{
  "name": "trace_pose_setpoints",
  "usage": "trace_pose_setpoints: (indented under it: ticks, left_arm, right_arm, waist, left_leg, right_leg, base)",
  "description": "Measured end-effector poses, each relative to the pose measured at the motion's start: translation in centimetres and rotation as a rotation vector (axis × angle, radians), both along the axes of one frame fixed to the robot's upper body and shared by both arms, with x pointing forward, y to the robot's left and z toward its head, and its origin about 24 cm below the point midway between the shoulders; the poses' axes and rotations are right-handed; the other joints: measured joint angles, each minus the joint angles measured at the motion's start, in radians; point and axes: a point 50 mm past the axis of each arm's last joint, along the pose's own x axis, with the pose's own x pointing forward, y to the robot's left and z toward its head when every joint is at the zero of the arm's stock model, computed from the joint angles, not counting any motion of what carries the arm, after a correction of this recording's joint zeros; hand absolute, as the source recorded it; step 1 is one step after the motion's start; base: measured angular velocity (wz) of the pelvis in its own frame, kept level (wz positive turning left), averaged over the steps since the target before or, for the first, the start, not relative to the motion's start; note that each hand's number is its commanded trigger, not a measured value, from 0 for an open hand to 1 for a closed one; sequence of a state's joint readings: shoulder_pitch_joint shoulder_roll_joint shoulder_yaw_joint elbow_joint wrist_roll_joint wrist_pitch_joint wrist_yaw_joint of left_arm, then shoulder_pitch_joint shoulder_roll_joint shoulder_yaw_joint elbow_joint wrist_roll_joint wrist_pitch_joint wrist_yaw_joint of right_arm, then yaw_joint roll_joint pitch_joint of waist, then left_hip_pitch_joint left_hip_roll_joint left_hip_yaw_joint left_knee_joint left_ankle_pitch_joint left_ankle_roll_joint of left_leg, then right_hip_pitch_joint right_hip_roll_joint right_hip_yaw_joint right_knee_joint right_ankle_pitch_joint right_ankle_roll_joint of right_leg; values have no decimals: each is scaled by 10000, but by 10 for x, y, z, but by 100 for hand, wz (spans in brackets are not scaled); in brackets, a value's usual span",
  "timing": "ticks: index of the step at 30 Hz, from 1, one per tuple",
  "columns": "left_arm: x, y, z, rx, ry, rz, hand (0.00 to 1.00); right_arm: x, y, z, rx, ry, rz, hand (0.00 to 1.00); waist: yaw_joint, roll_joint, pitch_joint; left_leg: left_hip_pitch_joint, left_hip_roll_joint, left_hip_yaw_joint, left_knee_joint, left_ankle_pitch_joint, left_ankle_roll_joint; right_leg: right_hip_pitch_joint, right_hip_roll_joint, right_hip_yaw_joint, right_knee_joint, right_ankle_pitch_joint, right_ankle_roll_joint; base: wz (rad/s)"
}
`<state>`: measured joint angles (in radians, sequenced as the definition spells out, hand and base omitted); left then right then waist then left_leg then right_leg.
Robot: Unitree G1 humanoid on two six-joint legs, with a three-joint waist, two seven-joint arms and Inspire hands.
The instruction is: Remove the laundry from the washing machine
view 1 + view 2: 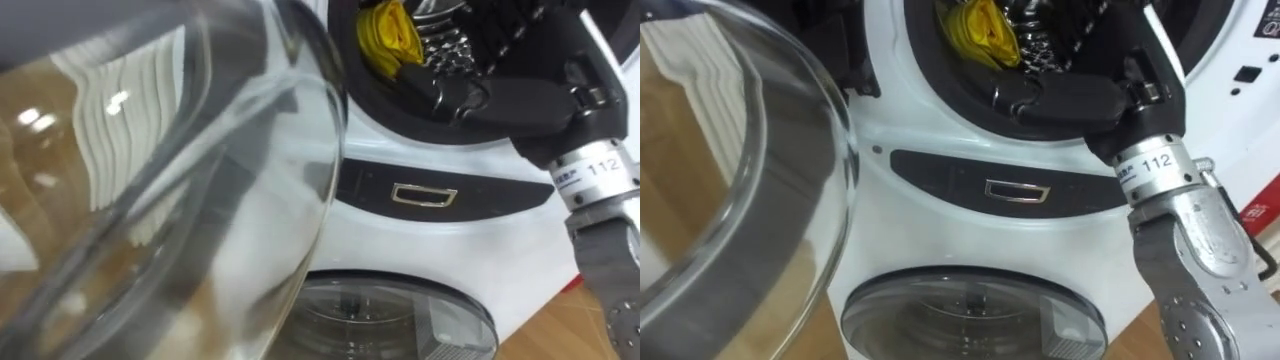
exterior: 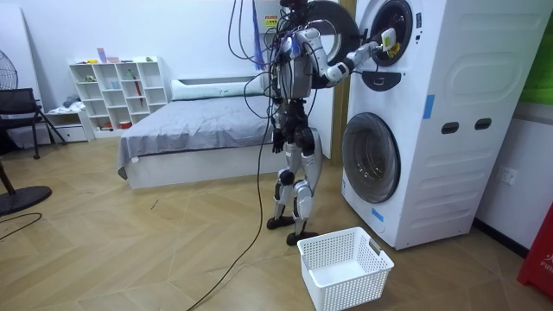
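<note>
Evidently the right hand (image 1: 470, 95) is thrust into the upper drum (image 1: 400, 110) of the washing machine (image 2: 432, 130) because that is where the clothes lie. It rests low in the round opening, just above the dark rim, with its forearm running back down to the right. Whether the hand has closed on anything cannot be told, since its tip is lost among dark and shiny shapes inside. The yellow cloth (image 1: 388, 35) sits bunched just to the left of the hand, inside the drum and near its mouth, so it looks not yet lifted out. The open glass door (image 1: 200, 180) hangs near on the left and will likely crowd any swing that way. The raised rim is a lip the cloth must clear. Below the opening are a dark panel with a small metal handle (image 1: 424, 194) and the shut lower door (image 1: 400, 320). A white basket (image 2: 344, 268) waits on the floor beside the robot's feet, probably for the load, and a bed (image 2: 199, 130) stands far behind.
</note>
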<state>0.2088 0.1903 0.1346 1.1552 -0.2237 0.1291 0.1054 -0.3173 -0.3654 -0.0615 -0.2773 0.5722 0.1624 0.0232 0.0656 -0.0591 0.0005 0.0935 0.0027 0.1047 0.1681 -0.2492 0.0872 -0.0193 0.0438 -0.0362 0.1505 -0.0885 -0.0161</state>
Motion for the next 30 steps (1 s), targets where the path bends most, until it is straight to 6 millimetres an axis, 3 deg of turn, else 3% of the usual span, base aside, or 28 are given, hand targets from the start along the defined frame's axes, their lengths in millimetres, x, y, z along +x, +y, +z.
trace_pose_setpoints:
  ticks: [6, 9, 14, 21, 23, 30]
  left_arm:
    - [9, 0, 1, -138, -156, -68, 0]
    - [8, -1, 1, -181, -70, -46, 0]
    - [12, 1, 2, -145, -213, -115, 0]
    - [10, 1, 2, -190, -50, -87, 0]
    - [10, 2, 2, -201, 15, -83, 0]
    - [11, 8, 5, -159, 129, -313, 0]
  right_arm:
    - [20, -12, -18, -643, 1077, -718, 0]
    - [30, -16, -21, -598, 1403, -780, 0]
    - [45, -26, -25, -911, 2023, -1000, 0]
    - [65, -28, -16, -593, 2375, -1009, 0]
    - [73, -33, -14, -116, 2659, -1043, 0]
    - [87, -44, -11, 517, 3213, -1474, 0]
  waist:
    - [-3, -169, -95]
    - [2, -211, -64]
    - [47, -484, -7]
    - [230, -440, 20]
    - [225, -457, 6]
    - [444, -449, -12]
  left_leg:
    - [-41, 1, -205, 18, -7, -58]
    - [51, 10, -303, 32, -1, -66]
    - [29, -10, -531, 104, -3, -67]
    - [-31, -20, -557, 167, 0, -80]
    - [-111, -16, -699, 204, 5, -89]
    - [-143, 12, -873, 225, 17, -103]
  right_leg:
    - [27, -18, -289, 9, 20, -32]
    - [160, -19, -417, -1, 19, -32]
    - [244, -67, -688, 17, 21, -33]
    - [205, -79, -807, 32, 27, -43]
    - [197, -87, -1041, 29, 27, -44]
    - [230, -96, -1196, -3, 22, -51]
  base:
    - [9]
    - [10]
    - [12]
    - [1]
    - [17]
    - [9]
